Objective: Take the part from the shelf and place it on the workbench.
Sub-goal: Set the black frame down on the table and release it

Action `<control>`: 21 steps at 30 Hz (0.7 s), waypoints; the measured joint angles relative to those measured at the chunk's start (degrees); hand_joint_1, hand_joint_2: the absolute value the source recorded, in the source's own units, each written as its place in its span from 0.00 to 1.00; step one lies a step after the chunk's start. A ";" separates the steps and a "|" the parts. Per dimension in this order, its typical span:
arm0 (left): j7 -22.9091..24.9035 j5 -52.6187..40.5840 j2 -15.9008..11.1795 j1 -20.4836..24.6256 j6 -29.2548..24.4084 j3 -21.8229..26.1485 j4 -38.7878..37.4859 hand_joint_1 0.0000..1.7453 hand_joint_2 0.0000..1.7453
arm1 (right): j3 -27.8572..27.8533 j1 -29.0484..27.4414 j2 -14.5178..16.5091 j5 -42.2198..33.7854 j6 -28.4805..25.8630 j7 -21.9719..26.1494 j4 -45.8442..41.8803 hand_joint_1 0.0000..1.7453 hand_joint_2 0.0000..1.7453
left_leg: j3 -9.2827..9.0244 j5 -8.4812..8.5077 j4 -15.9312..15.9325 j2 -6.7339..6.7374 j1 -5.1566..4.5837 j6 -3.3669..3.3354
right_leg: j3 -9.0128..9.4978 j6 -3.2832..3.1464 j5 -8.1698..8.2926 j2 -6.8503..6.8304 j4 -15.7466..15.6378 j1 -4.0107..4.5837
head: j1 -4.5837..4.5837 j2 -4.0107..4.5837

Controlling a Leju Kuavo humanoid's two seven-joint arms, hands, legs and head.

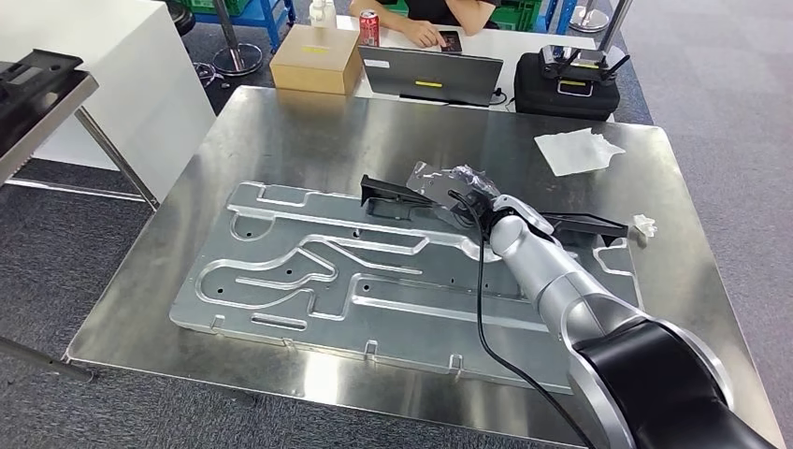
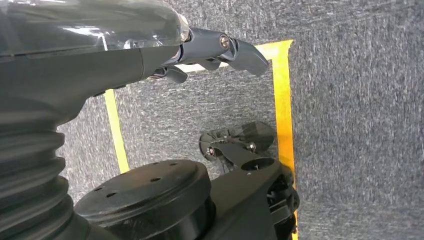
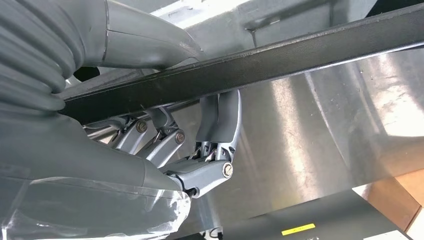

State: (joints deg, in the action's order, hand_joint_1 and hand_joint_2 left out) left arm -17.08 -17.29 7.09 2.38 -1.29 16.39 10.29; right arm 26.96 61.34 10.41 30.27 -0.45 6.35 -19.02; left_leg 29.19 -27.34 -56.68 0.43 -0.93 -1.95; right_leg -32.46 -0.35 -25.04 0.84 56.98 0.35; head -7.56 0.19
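Bright, even overhead light glares off the steel workbench (image 1: 281, 131) and throws soft shadows; the close wrist views blur at their near edges.

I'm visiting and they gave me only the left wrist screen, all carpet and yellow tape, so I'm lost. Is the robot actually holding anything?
Observer: Yes. In the head view the right hand grips a long black part over the metal workbench.
Operator: Is the grip firm, or just a touch?
Observer: The right wrist view shows the fingers curled under the part, with the thumb on the opposite side.
Operator: What lies beneath it?
Observer: A large stamped metal panel lies flat on the workbench; the part crosses its far edge.
Operator: Anyone nearby?
Observer: A person's hand rests on a tablet at the table beyond, behind a laptop.
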 joint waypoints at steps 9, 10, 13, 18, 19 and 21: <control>0.54 -0.45 -0.02 -0.08 1.10 0.67 0.00 0.00 1.00 | 0.23 -1.23 -0.59 -0.08 0.09 -0.17 0.49 1.00 1.00 | -1.16 1.53 2.33 0.33 0.90 -0.58 | -7.11 2.26 -5.24 -0.32 14.82 -1.21 | 0.00 0.01; 0.69 -0.60 0.05 -0.05 1.13 0.67 0.00 0.00 1.00 | 0.34 -1.37 -0.71 -0.10 0.08 -0.18 0.58 1.00 1.00 | -1.17 1.26 1.97 0.26 1.09 -0.35 | -6.32 2.53 -3.29 -0.45 12.86 -1.48 | 0.00 0.01; 1.08 -0.98 0.31 0.11 1.26 0.65 0.00 0.00 1.00 | 0.63 -1.44 -1.03 -0.14 0.07 -0.22 0.70 1.00 1.00 | -0.76 0.06 0.22 -0.02 1.40 0.78 | -2.06 2.58 0.77 -1.09 3.80 -1.57 | 0.00 0.01; 1.51 -1.19 0.73 0.71 1.39 0.62 0.00 0.00 1.00 | 1.10 -1.24 -1.05 -0.14 0.09 -0.15 0.70 1.00 1.00 | -0.14 -1.14 -1.28 -0.34 1.65 2.55 | -1.18 0.26 0.49 -1.19 1.22 -1.28 | -0.02 -0.01; 1.61 -1.25 0.74 0.77 1.44 0.60 0.00 0.00 1.00 | 1.20 -1.25 -1.03 -0.15 0.09 -0.14 0.69 1.00 1.00 | 0.48 -2.55 -2.84 -0.40 1.72 2.85 | -1.33 -0.16 0.81 -1.32 0.93 -1.48 | -0.03 -0.01; 1.84 -1.45 0.74 0.87 1.55 0.56 0.00 0.00 1.00 | 1.35 -1.30 -1.02 -0.15 0.09 -0.15 0.68 1.00 1.00 | 2.84 -6.80 -8.97 -0.44 1.95 3.40 | -1.90 -0.61 1.41 -1.61 0.67 -1.67 | -0.04 0.01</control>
State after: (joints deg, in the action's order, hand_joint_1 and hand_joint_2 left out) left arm -15.25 -18.74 7.82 3.26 0.26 16.96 10.29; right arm 28.31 60.03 9.39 30.12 -0.36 6.20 -18.33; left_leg 32.03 -34.14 -65.65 -0.01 1.02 1.45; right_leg -34.37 -0.96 -23.64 -0.77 57.65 -1.31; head -7.60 0.19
